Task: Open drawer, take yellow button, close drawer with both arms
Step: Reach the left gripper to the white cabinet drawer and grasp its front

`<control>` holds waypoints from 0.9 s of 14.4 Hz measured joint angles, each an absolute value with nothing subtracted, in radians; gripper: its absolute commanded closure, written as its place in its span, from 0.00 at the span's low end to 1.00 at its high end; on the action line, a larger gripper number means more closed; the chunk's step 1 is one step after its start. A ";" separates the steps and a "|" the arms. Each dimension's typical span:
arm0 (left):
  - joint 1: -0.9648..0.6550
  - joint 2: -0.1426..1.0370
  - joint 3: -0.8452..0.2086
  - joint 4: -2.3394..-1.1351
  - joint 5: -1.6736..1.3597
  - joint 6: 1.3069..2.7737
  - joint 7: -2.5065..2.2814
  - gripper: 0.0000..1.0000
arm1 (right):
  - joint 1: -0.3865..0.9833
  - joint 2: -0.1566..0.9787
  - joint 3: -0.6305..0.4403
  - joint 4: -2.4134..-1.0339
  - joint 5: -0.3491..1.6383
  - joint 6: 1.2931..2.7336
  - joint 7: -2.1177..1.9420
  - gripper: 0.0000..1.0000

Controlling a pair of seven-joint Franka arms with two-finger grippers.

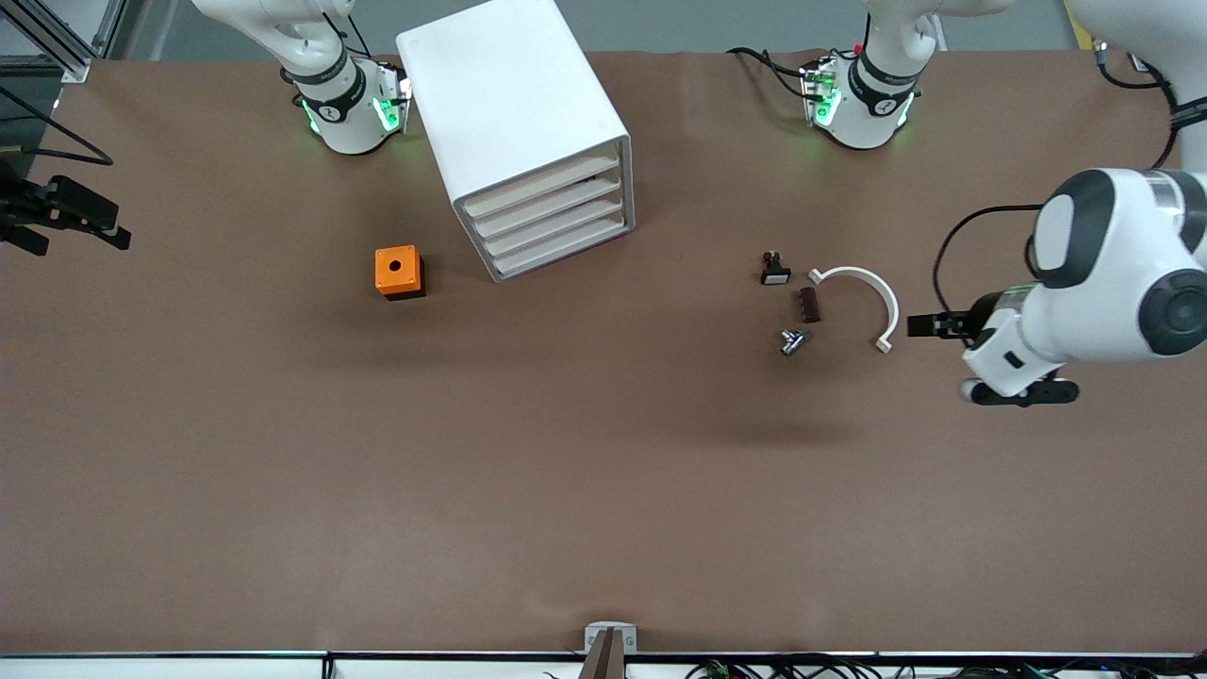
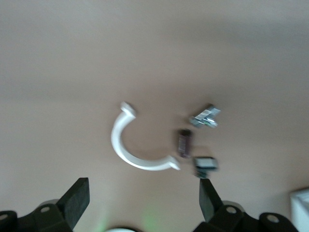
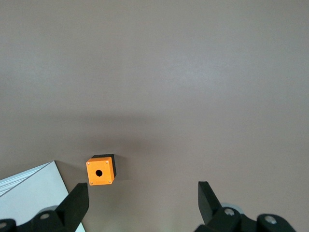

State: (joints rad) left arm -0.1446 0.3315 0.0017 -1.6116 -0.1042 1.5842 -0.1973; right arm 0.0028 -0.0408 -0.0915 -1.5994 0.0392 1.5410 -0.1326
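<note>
Cabinet (image 1: 528, 123): white box standing on the brown counter (image 1: 603, 471) between the two arm bases, turned at an angle; its corner also shows in the right wrist view (image 3: 29, 193)
Drawer (image 1: 542, 186): topmost of four flat white fronts, pushed in flush with the three below it
Button: not visible in any view
Cube (image 1: 399, 272): orange with a round hole on top, black underside, on the counter beside the cabinet toward the right arm's end, apart from it (image 3: 100, 170)
Clip (image 1: 860, 300): white half-ring lying flat toward the left arm's end (image 2: 135, 145)
Small parts: a black-and-white part (image 1: 775, 271), a dark brown block (image 1: 809, 305) and a silver-grey part (image 1: 793, 341) lie close together just beside the clip, none touching it
Left pincer (image 1: 919, 325): over the counter near the clip, fingers (image 2: 75, 200) spread wide, holding nothing
Right pincer (image 1: 66, 222): at the right arm's end, over the counter, fingers (image 3: 77, 203) wide apart, holding nothing
Writing: none readable on cabinet, cube or parts
</note>
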 measured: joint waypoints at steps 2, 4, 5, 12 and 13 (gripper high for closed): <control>-0.194 0.352 0.001 -1.564 -0.180 1.501 -0.358 0.00 | 0.003 -0.041 -0.087 -1.599 0.039 1.541 -0.133 0.00; -0.239 0.374 0.000 -1.510 -0.257 1.416 -0.563 0.00 | 0.003 -0.041 -0.086 -1.599 0.039 1.540 -0.133 0.00; -0.264 0.383 0.000 -1.489 -0.288 1.382 -0.675 0.00 | 0.003 -0.041 -0.086 -1.599 0.039 1.540 -0.133 0.00; -0.398 0.480 -0.003 -1.455 -0.606 1.316 -1.467 0.00 | 0.003 -0.041 -0.087 -1.599 0.028 1.543 -0.133 0.00; -0.409 0.503 -0.003 -1.451 -0.650 1.315 -1.555 0.00 | 0.003 -0.041 -0.087 -1.599 0.027 1.543 -0.133 0.00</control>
State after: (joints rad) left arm -0.4094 0.5034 -0.0029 -1.4506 -0.6505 1.3152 -1.5547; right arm 0.0028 -0.0408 -0.0869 -1.5994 0.0267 1.5426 -0.1328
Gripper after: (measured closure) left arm 0.000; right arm 0.000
